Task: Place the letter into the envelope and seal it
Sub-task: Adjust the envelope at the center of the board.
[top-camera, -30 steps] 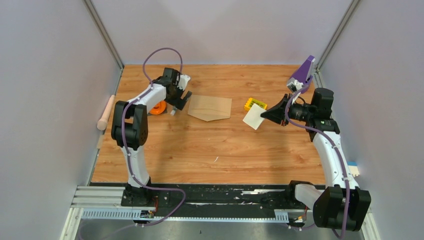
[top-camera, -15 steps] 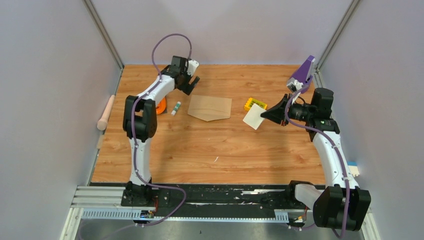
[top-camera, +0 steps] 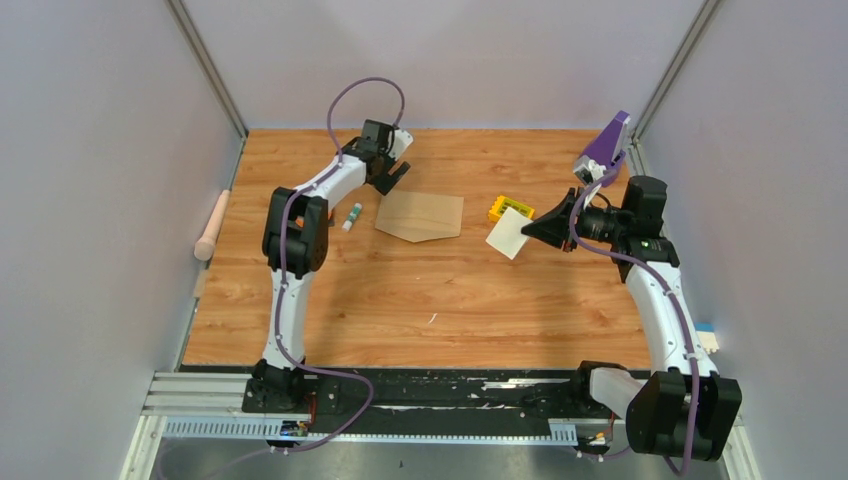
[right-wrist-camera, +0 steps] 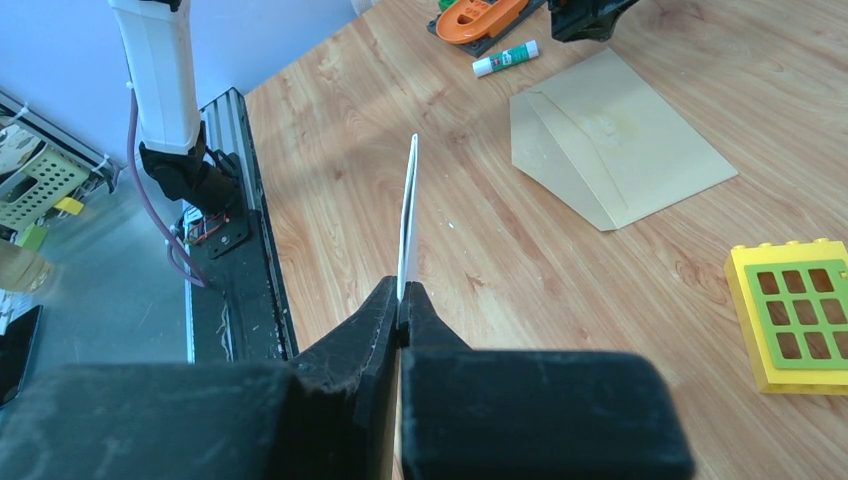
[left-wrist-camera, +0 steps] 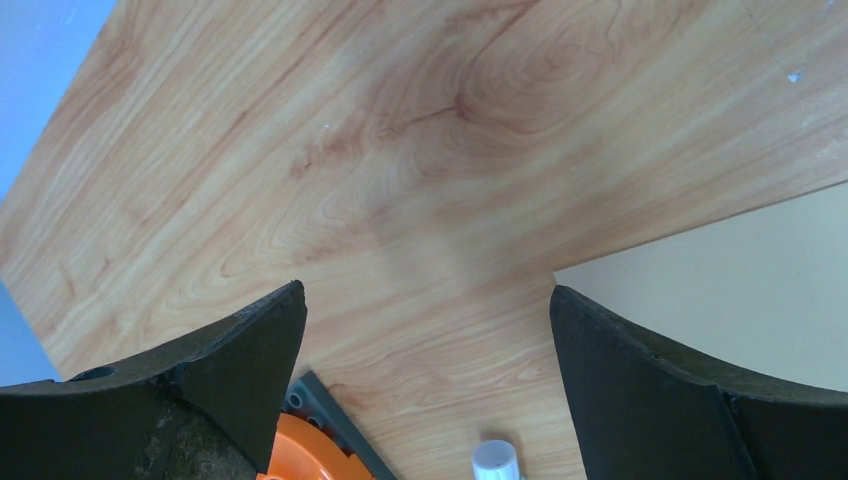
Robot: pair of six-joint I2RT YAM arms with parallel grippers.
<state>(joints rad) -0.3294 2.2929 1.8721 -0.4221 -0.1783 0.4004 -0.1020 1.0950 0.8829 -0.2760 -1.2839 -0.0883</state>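
The right gripper (right-wrist-camera: 402, 295), pressed together, pinches the letter (right-wrist-camera: 408, 220) by one edge in the air, well apart from the envelope (top-camera: 422, 215) lying flat on the surface (top-camera: 450, 300). With the left gripper (top-camera: 393, 177) spread wide beside the envelope's far corner, nothing pins the envelope down. The thin sheet could buckle against it or shove it away.

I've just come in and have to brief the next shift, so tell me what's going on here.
The right arm has its jaws shut on the letter, holding it up off the table near a yellow block. The left arm hovers, jaws open and empty, by the far left corner of the envelope, which lies flat. The letter is not yet inside. A glue stick lies left of the envelope.
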